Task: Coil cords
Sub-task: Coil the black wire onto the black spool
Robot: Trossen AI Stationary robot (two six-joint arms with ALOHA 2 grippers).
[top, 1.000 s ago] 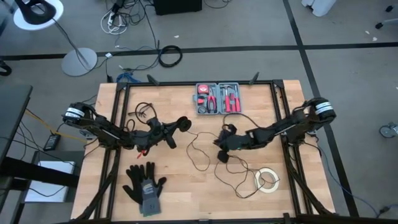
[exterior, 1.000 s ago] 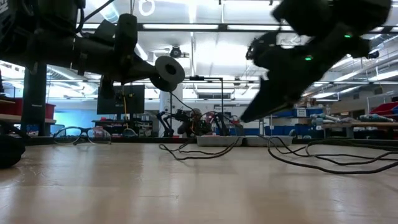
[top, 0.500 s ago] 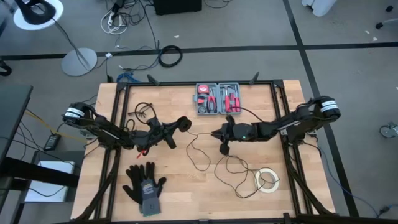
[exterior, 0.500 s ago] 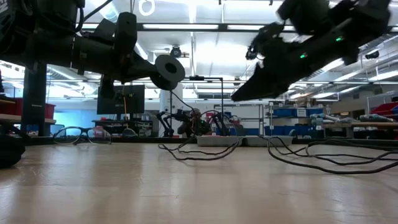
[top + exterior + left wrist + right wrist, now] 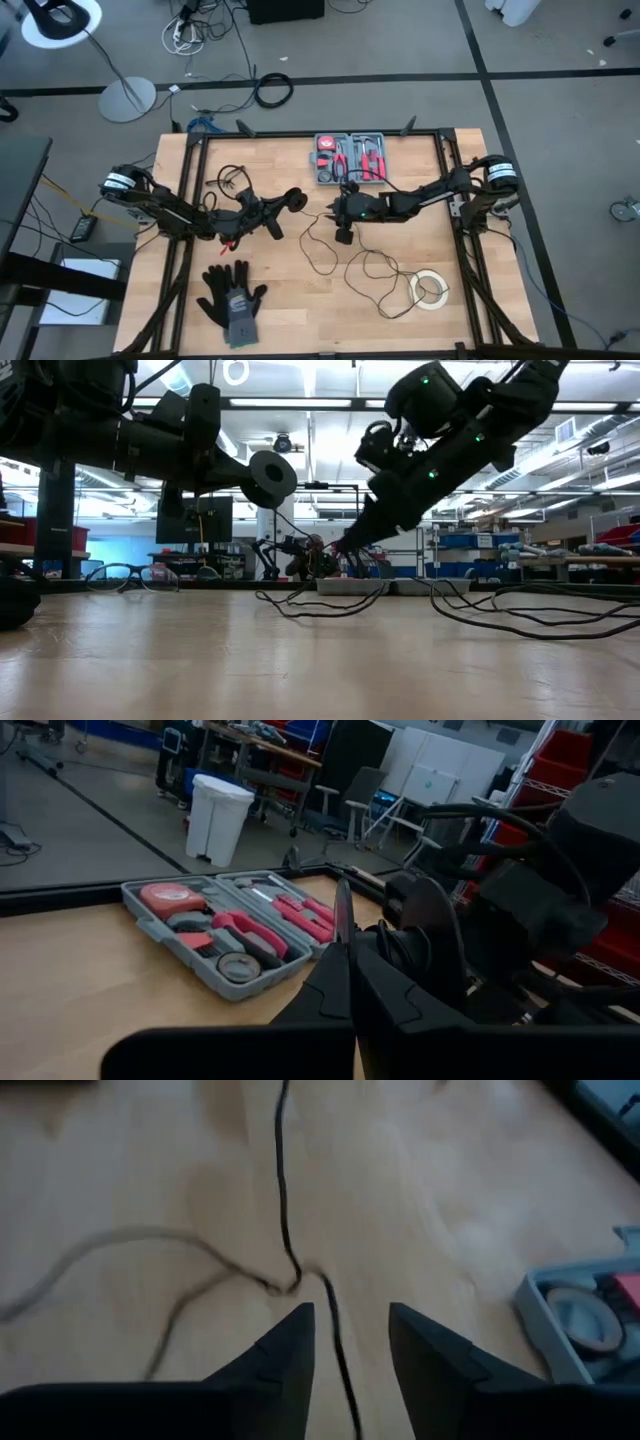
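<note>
The cord (image 5: 318, 245) is a thin black wire lying in loose loops on the wooden table, ending in a round black disc (image 5: 297, 197). My left gripper (image 5: 283, 203) is shut at that disc end and holds it up at the table's middle left; the low view shows the disc (image 5: 272, 478) well above the wood. My right gripper (image 5: 337, 212) hovers open just right of the disc, slanting down. In its wrist view its gripper (image 5: 350, 1345) straddles a strand of cord (image 5: 285, 1230) on the table below, without touching it. My left gripper is shut at the cord's disc end, with the disc (image 5: 440, 945) sitting right beside the fingertips (image 5: 343, 920). The fingers lie level and point toward the table's right. The disc is lifted clear and the wire trails slack down to the table. The fingers hide which part is pinched.
A grey open tool case (image 5: 352, 160) lies at the far middle. A white tape roll (image 5: 430, 289) sits near right, inside the cord's loops. Black gloves (image 5: 232, 295) lie near left and a pair of eyeglasses far left.
My right gripper has gone toward the table's left edge and a little toward the far edge, closing in on the held disc, and is at about the same height. The disc, the left gripper and the cord's loops have stayed in place.
</note>
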